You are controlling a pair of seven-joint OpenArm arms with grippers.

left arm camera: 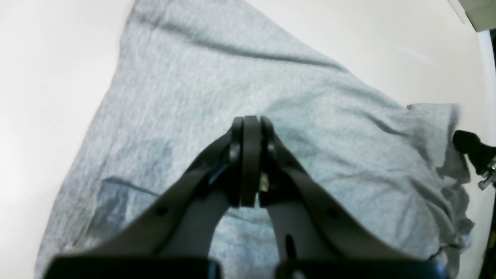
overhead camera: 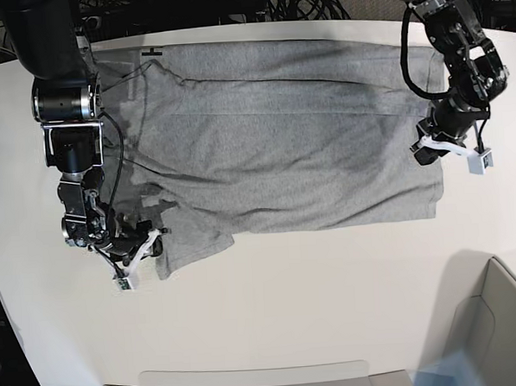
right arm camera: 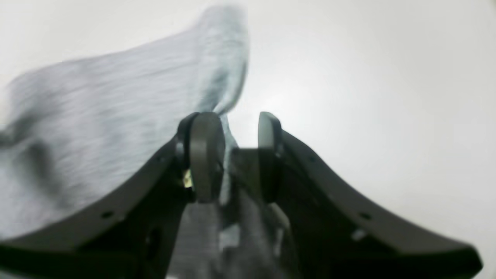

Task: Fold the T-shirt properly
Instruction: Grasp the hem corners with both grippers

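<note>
— Where was the T-shirt [overhead camera: 282, 148] when you looked in?

— Spread over the far half of the white table [overhead camera: 333, 301], plain grey side up, its top edge running right along the table's far edge. It reached nearly from one side of the table to the other. A sleeve stuck out toward the near-left part of the table, a bit rumpled, and a few long creases ran across the body.

— And the arms?

— One at each end of the cloth. The left gripper [left arm camera: 251, 128] sat over the shirt's right-hand edge, toward the right side of the table. Its jaws were pressed flat together, and from its own camera I saw only bare pads with the grey fabric lying beneath, nothing between them.

— The other one?

— The right gripper [right arm camera: 232, 155] was down by that loose sleeve, near the left side of the table. Its jaws stood apart, and a strip of grey fabric ran between the two fingers [right arm camera: 205, 155]. The wrist picture was blurred, so I couldn't tell whether the pads truly pinched the cloth or it merely lay in the gap.

— Anything else on the table?

— A pale bin [overhead camera: 507, 318] at the near-right corner.
</note>
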